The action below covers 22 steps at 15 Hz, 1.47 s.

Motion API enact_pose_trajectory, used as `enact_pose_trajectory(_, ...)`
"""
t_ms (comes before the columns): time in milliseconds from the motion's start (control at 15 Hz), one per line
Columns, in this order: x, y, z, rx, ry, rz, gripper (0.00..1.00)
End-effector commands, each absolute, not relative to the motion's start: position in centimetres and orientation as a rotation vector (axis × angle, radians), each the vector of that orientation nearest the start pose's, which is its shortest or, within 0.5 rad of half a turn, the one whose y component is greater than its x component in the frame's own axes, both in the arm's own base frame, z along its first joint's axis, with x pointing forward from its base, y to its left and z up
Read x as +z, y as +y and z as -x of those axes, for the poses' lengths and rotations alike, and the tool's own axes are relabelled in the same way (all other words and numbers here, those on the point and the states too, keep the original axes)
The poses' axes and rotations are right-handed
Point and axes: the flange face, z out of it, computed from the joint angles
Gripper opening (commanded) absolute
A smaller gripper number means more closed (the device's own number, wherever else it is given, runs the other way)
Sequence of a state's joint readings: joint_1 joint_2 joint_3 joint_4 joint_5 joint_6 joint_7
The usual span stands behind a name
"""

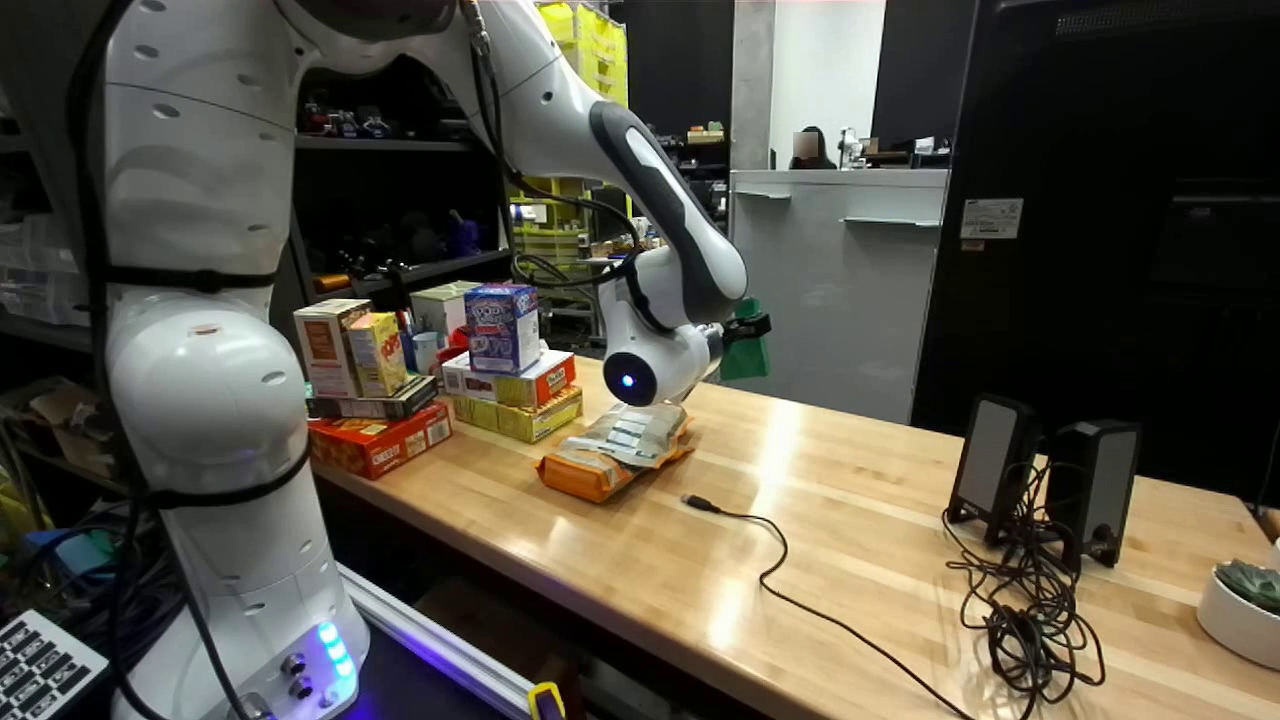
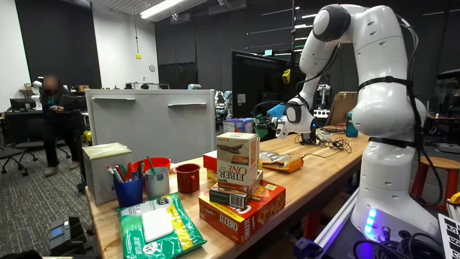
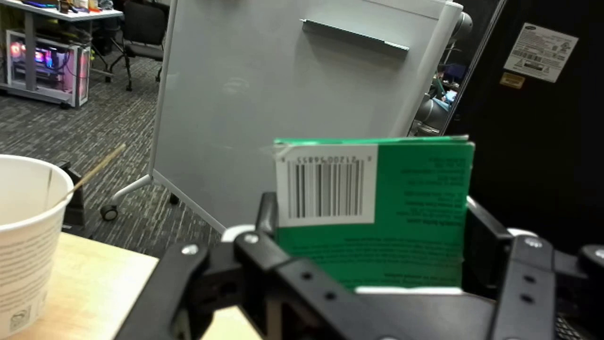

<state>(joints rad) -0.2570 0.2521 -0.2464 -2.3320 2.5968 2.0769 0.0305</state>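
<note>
I find the tool (image 3: 377, 221) clamped on opposite edges of a green box (image 3: 420, 189), presumably because its width suits the grip, holding it clear of the desk (image 1: 850, 480), print inverted, with a paper cup (image 3: 26, 264) beside the tool and a bag (image 1: 615, 450) lying lower.

The wooden counter (image 1: 850, 500) is showing a pale, glossy top. A red Cheez-It box (image 1: 400, 448) and a yellow box (image 1: 500, 420) are lying flat on it, each bearing a stack. An orange and grey bag (image 1: 615, 450) is lying near the yellow box. A black cable (image 1: 764, 578) is trailing across the wood; black speakers (image 1: 990, 462) are standing upright, a cord tangle (image 1: 1025, 635) lying at their bases. In an exterior view, a green bag (image 2: 179, 232) is lying flat, while a blue pen cup (image 2: 128, 194), grey cup (image 2: 157, 184) and dark red mug (image 2: 188, 178) are standing near it.
</note>
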Motion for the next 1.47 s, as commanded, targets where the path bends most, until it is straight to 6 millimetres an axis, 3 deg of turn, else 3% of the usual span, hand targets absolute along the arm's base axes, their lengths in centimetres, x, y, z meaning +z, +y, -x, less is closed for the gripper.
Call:
enact_pose_trajectory(0,25.0,-22.9,-48.3,-0.285,1.604,0.283,0.63)
enact_pose_trajectory(400,24.5,-22.6,-48.4,-0.293,1.608,0.32,0.63)
enact_pose_trajectory(467,24.5,-22.6,-48.4,-0.293,1.607,0.324,0.74)
enact_pose_trajectory(533,24.5,-22.6,-48.4,-0.294,1.607,0.328,0.97)
enact_pose_trajectory(800,24.3,-22.1,-48.3,-0.325,1.643,0.411,1.0)
enact_pose_trajectory(933,27.5,-18.3,-48.3,-0.38,1.69,0.522,1.0)
enact_pose_trajectory(1267,31.8,-10.2,-48.1,-0.462,1.784,0.844,1.0)
enact_pose_trajectory(1400,33.7,-7.4,-47.1,-0.478,1.833,0.975,1.0)
